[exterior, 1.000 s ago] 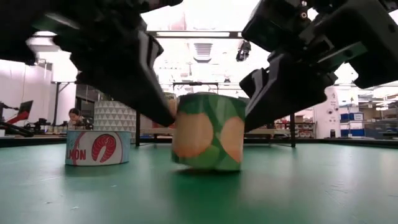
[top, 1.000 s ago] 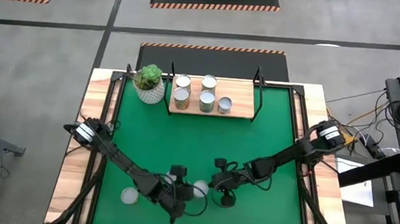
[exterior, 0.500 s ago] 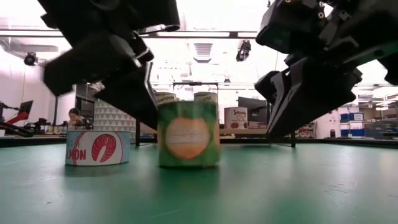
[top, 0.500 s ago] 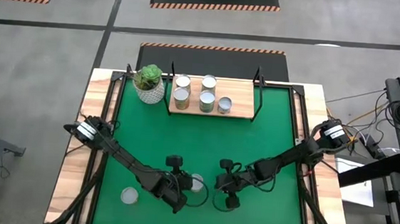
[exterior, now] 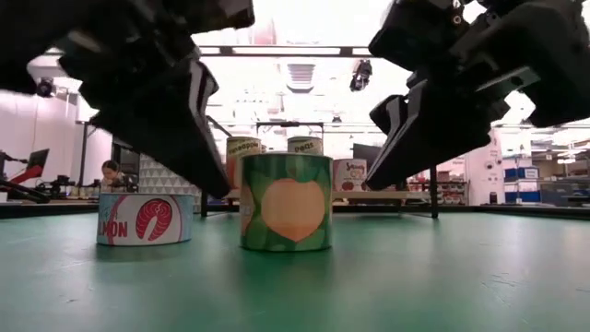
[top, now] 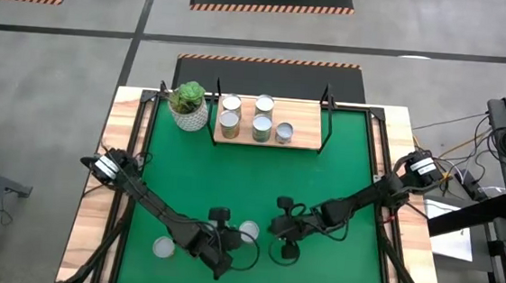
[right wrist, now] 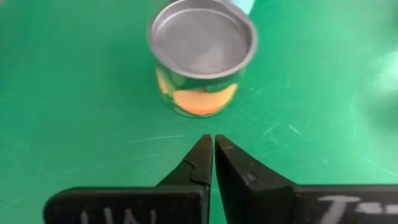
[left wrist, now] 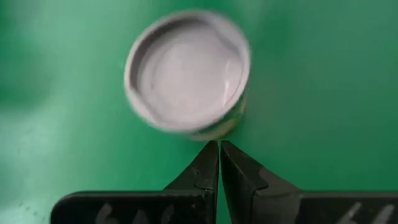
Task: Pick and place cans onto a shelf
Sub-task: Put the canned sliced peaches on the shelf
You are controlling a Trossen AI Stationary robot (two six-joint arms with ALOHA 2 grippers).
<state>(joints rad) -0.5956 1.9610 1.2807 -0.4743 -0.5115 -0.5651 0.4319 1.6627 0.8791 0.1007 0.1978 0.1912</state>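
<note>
You see the green mat [top: 232, 176] straight down from the overhead camera. The low camera sits at mat level, facing the room. Both wrist cameras look down closely on the peach can [exterior: 286, 215], shared by all views.

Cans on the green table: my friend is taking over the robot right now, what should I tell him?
Left gripper: shut, empty, beside the peach can.
Right gripper: shut, empty, on that can's other side.
The peach can stands upright on the green mat, between both grippers.
The salmon can sits near the front left.
Done: five cans on the shelf.
Left: the peach and salmon cans.
</note>
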